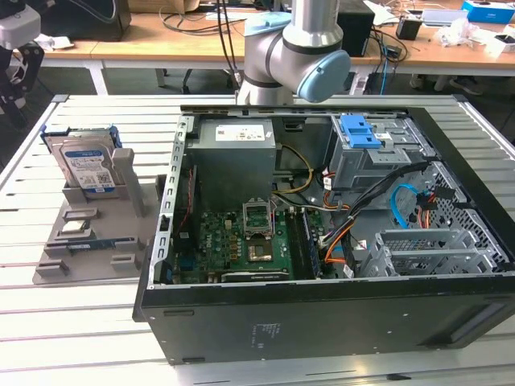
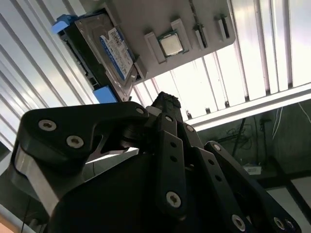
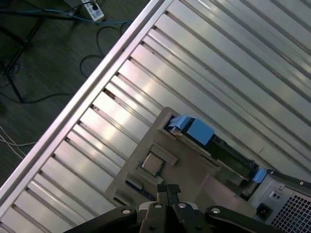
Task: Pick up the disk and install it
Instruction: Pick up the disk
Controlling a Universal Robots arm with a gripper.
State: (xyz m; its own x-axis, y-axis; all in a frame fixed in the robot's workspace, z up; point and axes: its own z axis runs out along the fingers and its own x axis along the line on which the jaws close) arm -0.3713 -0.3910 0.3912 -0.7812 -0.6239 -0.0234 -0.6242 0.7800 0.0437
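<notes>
Slatted metal table (image 1: 48,338) carries an open computer case (image 1: 322,322) and, just beside it on the exterior view's left, a grey holder (image 1: 96,259). A chip (image 1: 74,227) lies flat near the holder's middle, and the disk (image 1: 87,165) stands upright on edge in the slot at the holder's far end, its blue bracket around it. In the first wrist view the gripper (image 3: 168,189) points toward the holder, apart from the disk, its jaws clenched on nothing.
</notes>
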